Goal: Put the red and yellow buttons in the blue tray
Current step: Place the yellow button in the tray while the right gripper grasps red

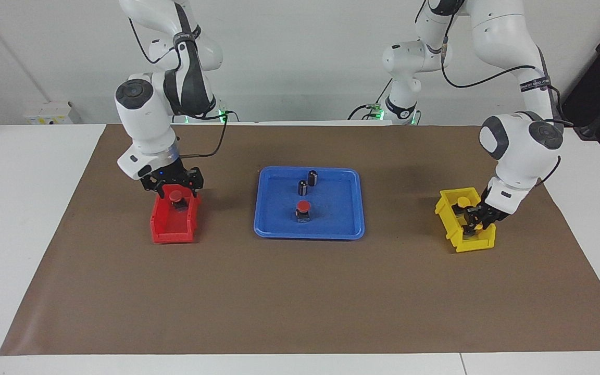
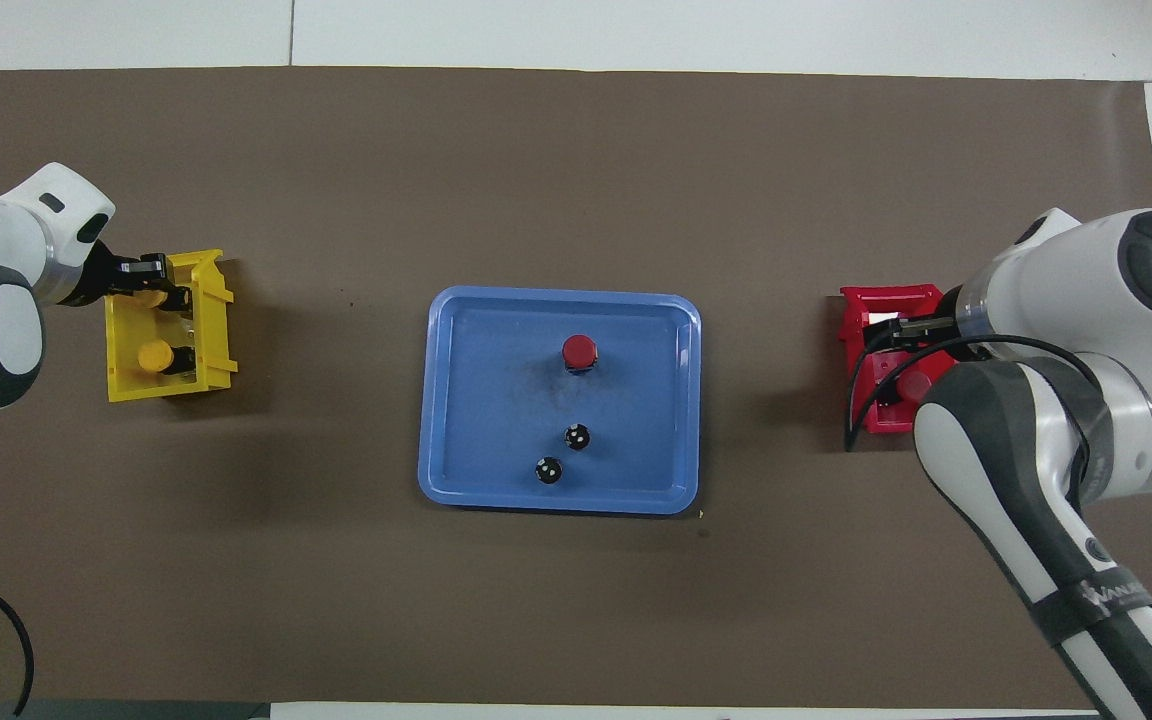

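The blue tray point(image 1: 331, 219) point(image 2: 486, 400) lies mid-table with one red button point(image 1: 303, 207) point(image 2: 579, 351) standing in it. A second red button point(image 1: 175, 196) sits in the red bin point(image 1: 171, 232) point(image 2: 891, 297). My right gripper point(image 1: 176, 188) hangs open high over the red bin, not yet lined up with that button. My left gripper point(image 1: 473, 221) point(image 2: 151, 280) is down in the yellow bin point(image 1: 474, 244) point(image 2: 218, 335), shut on a yellow button point(image 1: 479, 226) point(image 2: 144, 296). Another yellow button point(image 1: 464, 200) point(image 2: 154, 355) stands beside it, nearer to the robots.
Two dark capless cylinders point(image 1: 313, 177) point(image 1: 303, 186) stand in the tray, nearer to the robots than the red button. A brown mat point(image 1: 300, 291) covers the table. The red bin is toward the right arm's end, the yellow bin toward the left arm's.
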`<state>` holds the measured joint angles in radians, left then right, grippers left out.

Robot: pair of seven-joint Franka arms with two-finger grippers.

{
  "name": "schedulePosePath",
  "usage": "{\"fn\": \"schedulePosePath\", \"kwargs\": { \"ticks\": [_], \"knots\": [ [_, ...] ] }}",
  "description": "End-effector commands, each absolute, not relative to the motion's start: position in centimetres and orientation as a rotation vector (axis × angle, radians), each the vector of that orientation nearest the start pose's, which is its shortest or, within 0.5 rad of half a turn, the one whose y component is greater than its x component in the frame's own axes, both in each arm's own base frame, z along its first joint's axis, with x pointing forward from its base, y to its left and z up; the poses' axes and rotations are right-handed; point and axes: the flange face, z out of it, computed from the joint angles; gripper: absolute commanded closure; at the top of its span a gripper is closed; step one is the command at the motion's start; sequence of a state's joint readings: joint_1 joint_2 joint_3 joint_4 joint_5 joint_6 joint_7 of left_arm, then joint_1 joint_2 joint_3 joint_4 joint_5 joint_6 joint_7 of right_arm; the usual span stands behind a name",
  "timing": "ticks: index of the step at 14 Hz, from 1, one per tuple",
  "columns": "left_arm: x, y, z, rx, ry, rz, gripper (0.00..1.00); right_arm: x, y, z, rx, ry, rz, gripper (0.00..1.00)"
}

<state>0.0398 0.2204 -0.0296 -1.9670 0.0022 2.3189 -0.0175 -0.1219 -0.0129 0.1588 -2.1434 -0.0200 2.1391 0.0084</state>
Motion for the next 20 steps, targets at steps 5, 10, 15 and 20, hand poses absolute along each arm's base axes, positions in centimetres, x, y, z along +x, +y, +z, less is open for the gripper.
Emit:
{"fn": "schedulePosePath", "kwargs": {
  "ticks": [5,10,15,20],
  "knots": [
    [63.6,-10.3,49.7,-3.031,-0.077,-0.159,0.98,50.8,0.9,38.5,-3.102,-0.079,-0.039,0.34],
    [56.0,-28.6,46.0,-3.100,-0.347,-0.269,0.98,50.7,0.9,37.1,-3.100,-0.084,-0.030,0.37],
    [52.4,-36.8,40.7,-3.125,-0.393,-0.254,0.99,50.2,0.7,35.9,-3.100,-0.080,-0.013,0.38],
    [50.3,-39.7,36.5,-3.118,-0.371,-0.207,0.98,49.7,0.7,35.2,-3.102,-0.080,-0.028,0.40]
  ]
}}
